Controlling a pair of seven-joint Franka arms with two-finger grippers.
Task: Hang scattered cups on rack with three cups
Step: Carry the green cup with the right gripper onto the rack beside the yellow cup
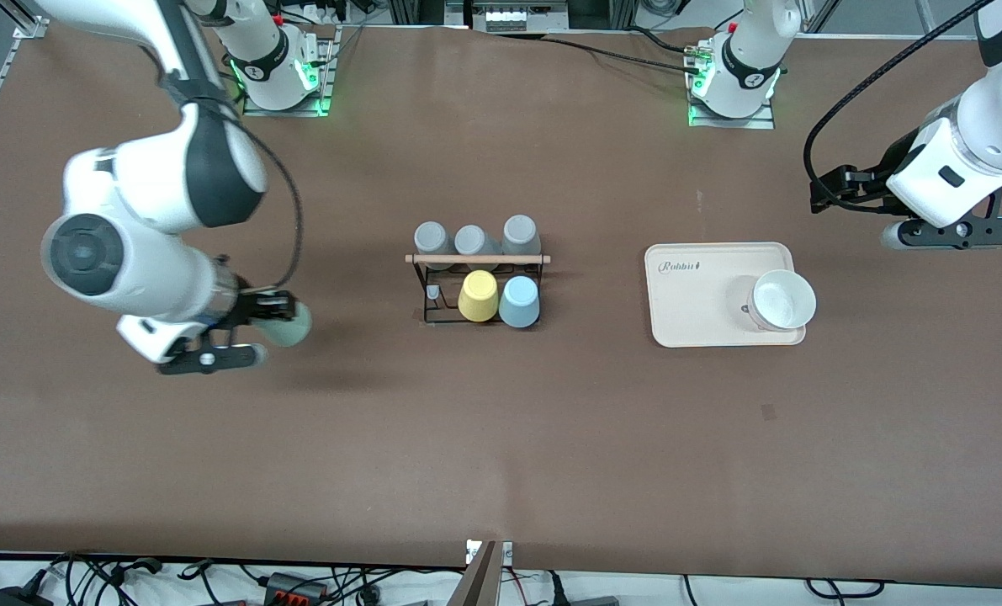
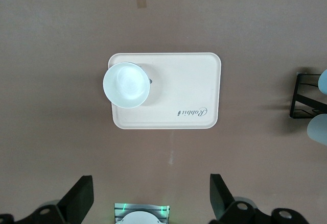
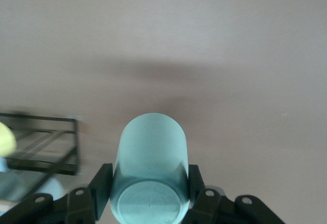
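My right gripper (image 1: 275, 323) is shut on the pale mint green cup (image 1: 298, 325) and holds it on its side high over the table, toward the right arm's end, apart from the rack. In the right wrist view the cup (image 3: 150, 163) sits between both fingers (image 3: 101, 188). The black wire rack (image 1: 477, 258) with its wooden dowel stands mid-table. Three grey cups (image 1: 471, 240) hang along its side farther from the front camera. A yellow cup (image 1: 478, 295) and the light blue cup (image 1: 519, 301) hang on its nearer side. My left gripper (image 2: 150, 198) waits open and empty above the left arm's end of the table.
A cream tray (image 1: 690, 303) with a white bowl (image 1: 782, 299) on it lies toward the left arm's end; both show in the left wrist view, the tray (image 2: 194, 81) and the bowl (image 2: 126, 84). One short peg (image 1: 433, 292) beside the yellow cup holds no cup.
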